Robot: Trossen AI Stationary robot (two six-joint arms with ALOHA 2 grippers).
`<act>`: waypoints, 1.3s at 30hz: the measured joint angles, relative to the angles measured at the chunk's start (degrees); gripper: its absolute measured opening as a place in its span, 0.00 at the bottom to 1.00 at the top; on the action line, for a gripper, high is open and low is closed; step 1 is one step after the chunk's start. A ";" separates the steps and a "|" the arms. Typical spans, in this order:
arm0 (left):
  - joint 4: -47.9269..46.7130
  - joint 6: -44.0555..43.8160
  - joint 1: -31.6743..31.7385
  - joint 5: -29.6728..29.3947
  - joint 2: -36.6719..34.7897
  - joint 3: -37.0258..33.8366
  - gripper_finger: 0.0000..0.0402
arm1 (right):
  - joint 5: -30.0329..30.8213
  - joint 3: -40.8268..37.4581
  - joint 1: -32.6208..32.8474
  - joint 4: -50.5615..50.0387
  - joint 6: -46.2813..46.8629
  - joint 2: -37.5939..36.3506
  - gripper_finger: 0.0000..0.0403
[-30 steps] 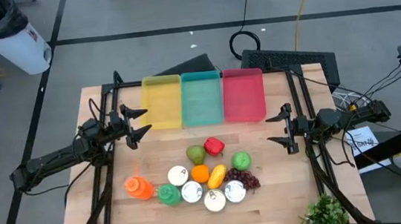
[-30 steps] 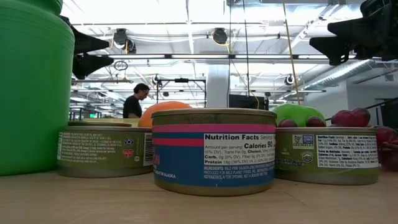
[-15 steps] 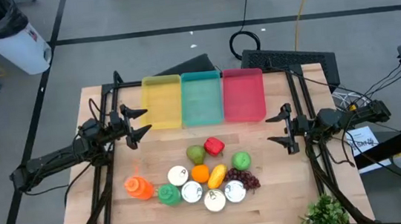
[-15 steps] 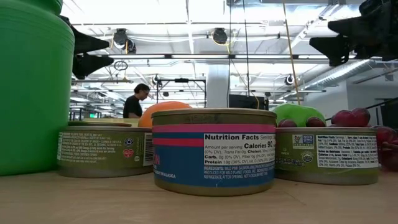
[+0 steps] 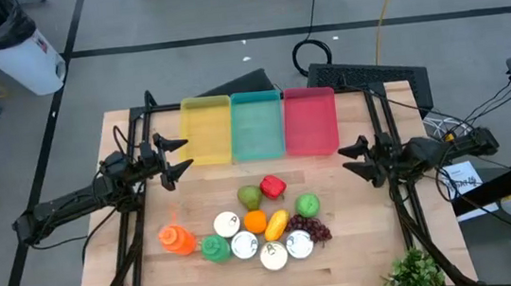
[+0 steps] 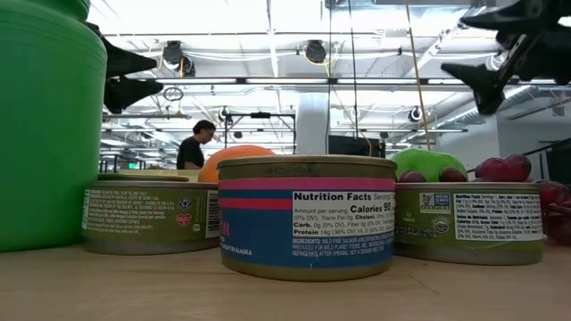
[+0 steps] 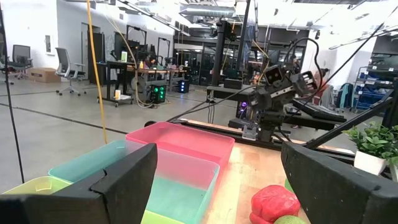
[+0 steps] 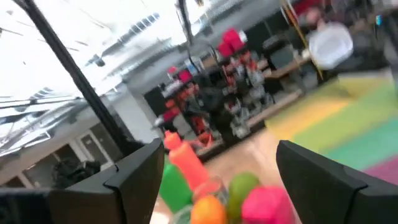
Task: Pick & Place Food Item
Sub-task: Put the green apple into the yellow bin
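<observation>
On the counter (image 5: 352,247), the food sits in a bunch in the middle: a red pepper (image 5: 273,187), an orange (image 5: 255,222), grapes (image 5: 313,229) and cans (image 5: 298,244). Both pincers hang above it, spread wide and holding nothing. Left pincer (image 5: 178,158) is near the yellow bin (image 5: 206,129). Right pincer (image 5: 352,158) is near the red bin (image 5: 310,119).

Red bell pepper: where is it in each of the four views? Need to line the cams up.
High view: red bell pepper mid-table, just below the bins, right of a green fruit.
Low view: not visible; cans fill the foreground.
Left wrist view: low, between the fingers.
Right wrist view: blurred pink-red blob at the bottom, likely it.
Shared landmark: the red bin, also in the left wrist view.
</observation>
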 joint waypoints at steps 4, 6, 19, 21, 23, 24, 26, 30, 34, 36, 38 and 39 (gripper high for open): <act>0.02 0.00 0.01 -0.01 0.01 -0.01 0.88 | -4.92 0.00 0.97 6.13 3.98 4.32 0.73; 0.02 0.00 0.01 -0.01 0.01 -0.01 0.87 | -7.37 0.00 2.70 11.58 3.42 7.74 0.73; 0.02 0.00 0.01 -0.01 0.01 -0.01 0.87 | -4.80 9.41 21.64 44.97 -14.49 48.05 0.73; 0.06 0.00 0.01 -0.08 -0.01 -0.01 0.88 | -6.26 13.63 22.94 46.46 -18.40 54.37 0.73; 0.06 0.00 0.01 -0.12 0.01 -0.01 0.87 | -9.24 16.99 23.80 46.07 -22.77 60.47 0.73; 0.12 0.00 0.00 -0.10 -0.01 -0.01 0.88 | -10.99 18.21 23.97 45.14 -24.38 63.24 0.73; 0.09 0.00 0.01 -0.11 0.01 -0.01 0.87 | -13.16 20.26 24.18 45.14 -25.95 67.22 0.73; 0.11 0.00 0.01 -0.12 0.01 -0.01 0.87 | -12.32 23.50 24.26 46.00 -23.84 72.30 0.73; 0.11 0.00 0.01 -0.10 0.00 -0.01 0.87 | 0.38 26.99 24.06 38.02 -20.73 74.84 0.73; 0.15 0.00 -0.01 -0.12 -0.01 -0.01 0.87 | 7.13 29.92 24.08 27.89 -21.43 75.43 0.74; 0.07 0.00 0.01 -0.10 0.01 -0.01 0.88 | 13.63 33.11 24.11 16.36 -21.60 76.07 0.76; 0.11 0.00 -0.01 -0.10 0.01 -0.01 0.88 | 16.48 34.74 24.11 11.45 -21.65 76.45 0.78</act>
